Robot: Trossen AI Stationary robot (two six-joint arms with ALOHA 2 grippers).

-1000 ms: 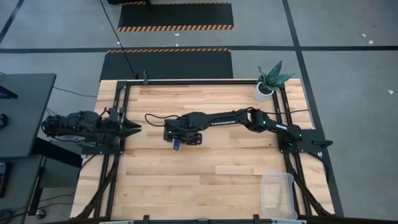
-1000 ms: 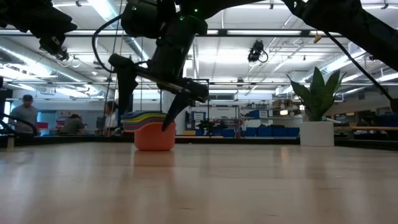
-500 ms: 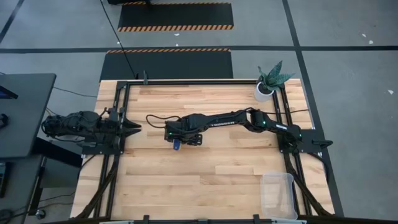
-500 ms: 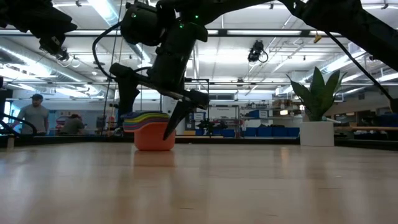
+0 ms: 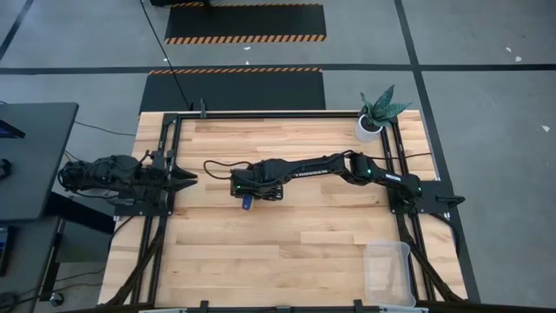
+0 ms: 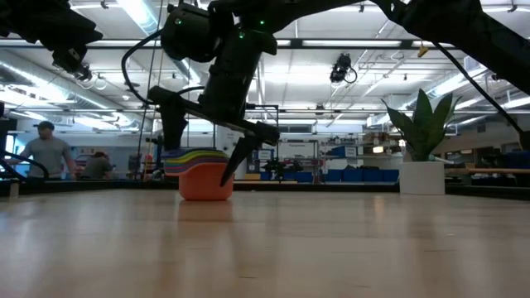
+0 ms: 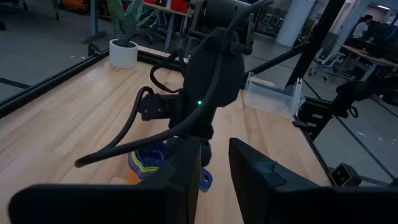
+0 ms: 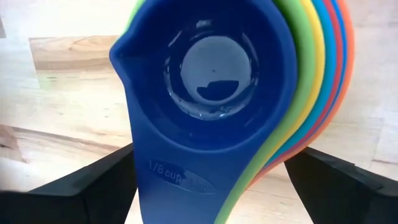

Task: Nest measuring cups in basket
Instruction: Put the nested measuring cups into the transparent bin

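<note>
The stack of nested measuring cups (image 6: 204, 172) stands on the table (image 5: 287, 252) near its middle, well apart from the basket (image 5: 388, 271), which sits at the table's near right corner. The right gripper (image 6: 209, 146) hangs directly over the stack, its 2 fingers spread to either side of it. The plant pot (image 5: 370, 127) stands at the far right corner, behind the basket. The left gripper (image 5: 186, 176) rests at the table's left edge, left of the stack.

Probably an industrial lab: striped floor mats (image 5: 245, 23), strip lights (image 6: 141, 15), blue bins (image 6: 348, 175), distant workbenches and people (image 6: 45, 153).
</note>
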